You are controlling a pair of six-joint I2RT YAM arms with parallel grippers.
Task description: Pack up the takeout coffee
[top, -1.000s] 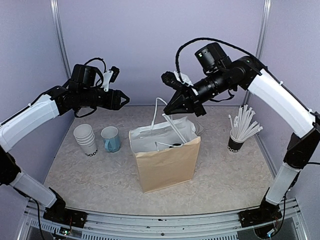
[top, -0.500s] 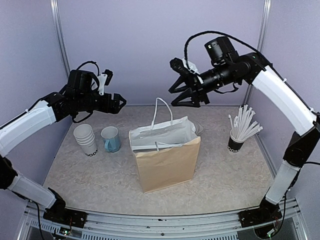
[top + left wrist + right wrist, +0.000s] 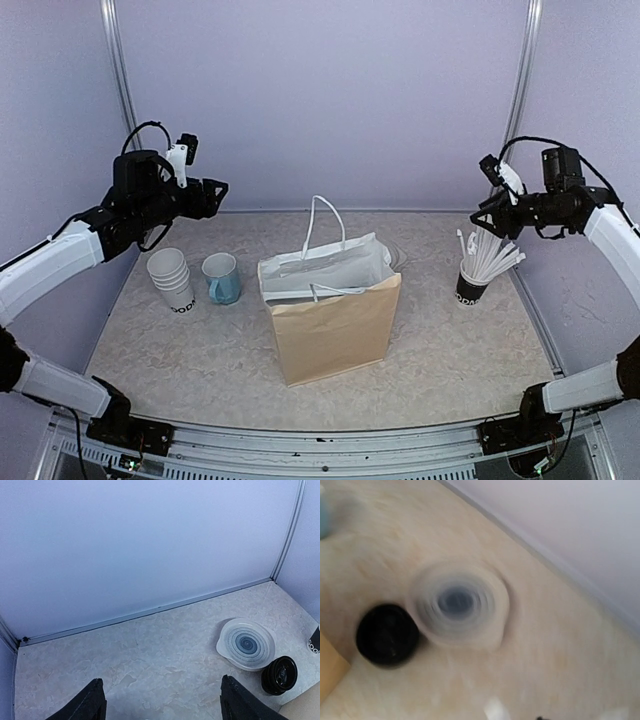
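The takeout coffee cup does not show in any view; the open top of the brown paper bag (image 3: 330,325) at the table's middle shows only its white lining and handles. My left gripper (image 3: 218,188) is raised at the far left, above the mug, open and empty; in the left wrist view (image 3: 165,705) its fingertips (image 3: 95,700) stand wide apart over bare table. My right gripper (image 3: 480,217) is raised at the far right, above the straw cup, and looks open and empty. The right wrist view is blurred and its fingers barely show.
A nested stack of white cups (image 3: 172,278) and a light-blue mug (image 3: 221,277) stand left of the bag. A black cup of white straws (image 3: 478,270) stands right. Behind the bag lie a spiral-patterned bowl (image 3: 247,644) (image 3: 457,602) and a black round object (image 3: 279,675) (image 3: 386,635).
My right gripper has pulled away from the bag's top and swung far right, over the straw cup. My left gripper has drawn back left and a little higher.
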